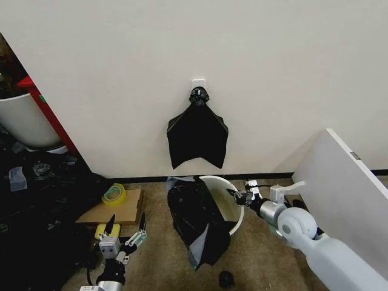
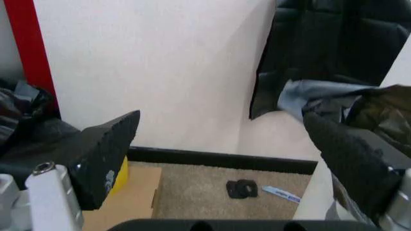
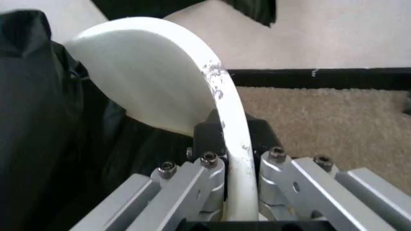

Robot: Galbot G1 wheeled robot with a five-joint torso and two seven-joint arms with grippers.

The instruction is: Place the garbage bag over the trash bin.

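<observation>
Right gripper (image 1: 237, 195) clamped on the bin (image 1: 237, 209) rim, one jaw inside the wall and one outside, with the white lip running straight up between them in the right wrist view (image 3: 231, 144). Probably held this way to keep the bin from sliding or tipping while the bag is worked over its mouth.

Bag (image 1: 195, 221) draped across the side of the bin opposite those jaws, hanging down the outer wall to the carpet (image 1: 260, 254), with a pale fold showing near its lower edge. Only part of the rim covered; the stretch nearest the right jaws bare and cream-white, and the inside of the bin open to view. Task judged partly done: mouth of the bag not yet spread around the whole rim.

Left gripper (image 1: 126, 233) released, jaws spread wide with nothing between them, high over the carpet and well apart from the bag. From its wrist camera, crumpled black plastic (image 2: 378, 110) beyond the far jaw, untouched. Seemingly placed ready to reach for the loose edge.

Just beside the left jaws, a flat piece of cardboard (image 1: 106, 212) carrying a tape roll (image 1: 114, 194). On the wall above the bin, a knotted bunch of spare bags (image 1: 197, 136) on a hook, clear of both grippers.
</observation>
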